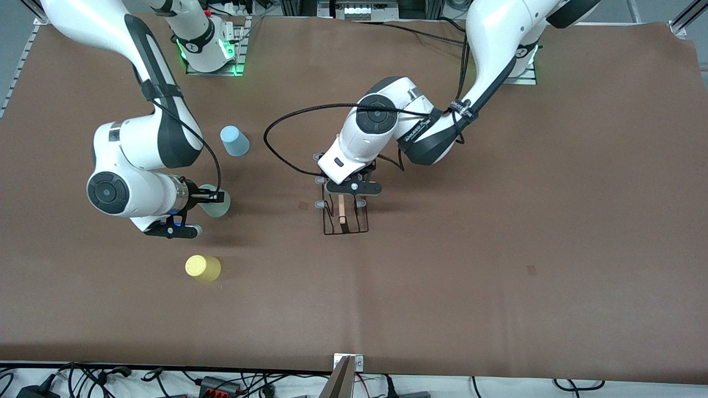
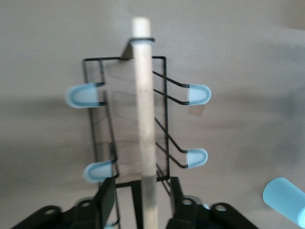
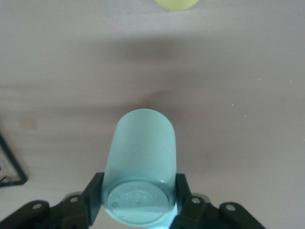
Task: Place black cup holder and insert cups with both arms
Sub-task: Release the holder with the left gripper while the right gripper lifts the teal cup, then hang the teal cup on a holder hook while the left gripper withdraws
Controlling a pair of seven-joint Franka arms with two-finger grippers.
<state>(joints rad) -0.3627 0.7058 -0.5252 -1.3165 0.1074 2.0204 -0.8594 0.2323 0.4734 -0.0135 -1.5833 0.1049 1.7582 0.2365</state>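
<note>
The black cup holder (image 1: 345,220) stands near the table's middle, with its wooden rod handle (image 2: 145,119) and blue-capped pegs (image 2: 198,94). My left gripper (image 1: 344,199) is over it, open, with a finger on each side of the rod (image 2: 141,191) and a gap on both sides. My right gripper (image 1: 217,197) is shut on the pale grey-green cup (image 3: 141,152), held upside down well above the table toward the right arm's end. The light blue cup (image 1: 234,141) and the yellow cup (image 1: 202,268) sit upside down on the table.
The light blue cup also shows in the left wrist view (image 2: 286,200). The yellow cup's edge (image 3: 176,4) and a corner of the holder's base (image 3: 12,167) show in the right wrist view. The brown mat (image 1: 498,249) covers the table.
</note>
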